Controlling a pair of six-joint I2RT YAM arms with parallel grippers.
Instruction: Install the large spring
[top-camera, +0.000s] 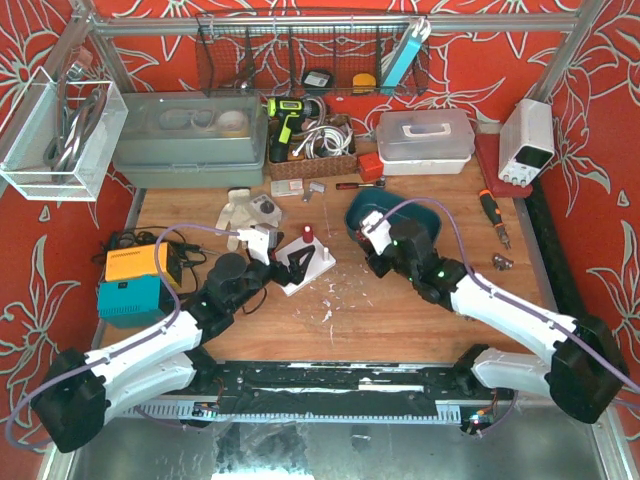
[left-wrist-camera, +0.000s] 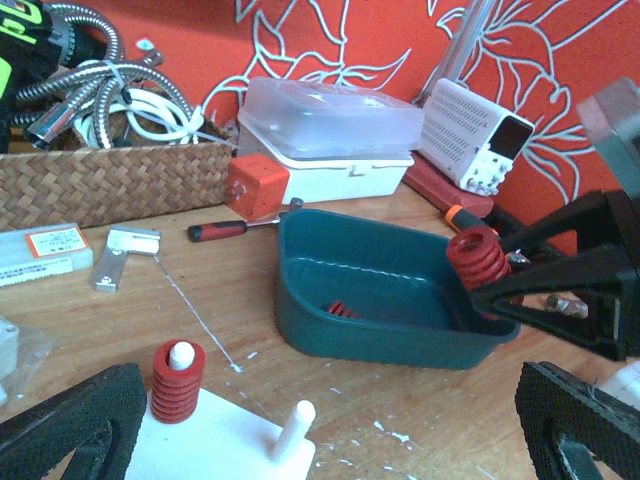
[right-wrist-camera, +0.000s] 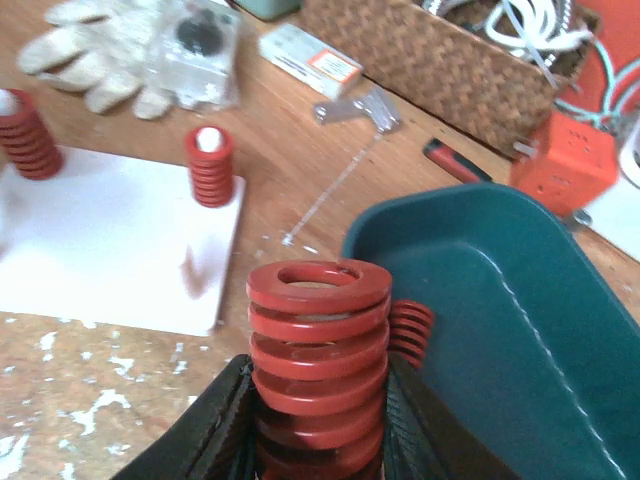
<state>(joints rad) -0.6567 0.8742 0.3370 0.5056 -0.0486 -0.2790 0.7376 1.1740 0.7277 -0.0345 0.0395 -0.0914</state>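
My right gripper (right-wrist-camera: 320, 430) is shut on the large red spring (right-wrist-camera: 320, 370) and holds it upright over the near-left rim of the teal bin (right-wrist-camera: 520, 270). A smaller red spring (right-wrist-camera: 411, 331) lies in the bin behind it. The white peg plate (right-wrist-camera: 100, 240) lies to the left with two small red springs (right-wrist-camera: 210, 165) on pegs. In the left wrist view, my left gripper (left-wrist-camera: 330, 430) is open wide around the plate's corner (left-wrist-camera: 200, 440), where one spring (left-wrist-camera: 178, 382) sits on a peg and a bare white peg (left-wrist-camera: 293, 425) stands beside it. The held spring also shows there (left-wrist-camera: 478, 260).
A wicker basket (top-camera: 310, 150) of cables, a clear lidded box (top-camera: 425, 140) and a white power supply (top-camera: 527, 140) stand at the back. An orange cube (left-wrist-camera: 257, 187), a red-handled screwdriver (left-wrist-camera: 225, 229), gloves (top-camera: 240, 210) and a metal bracket (left-wrist-camera: 125, 255) lie near the bin.
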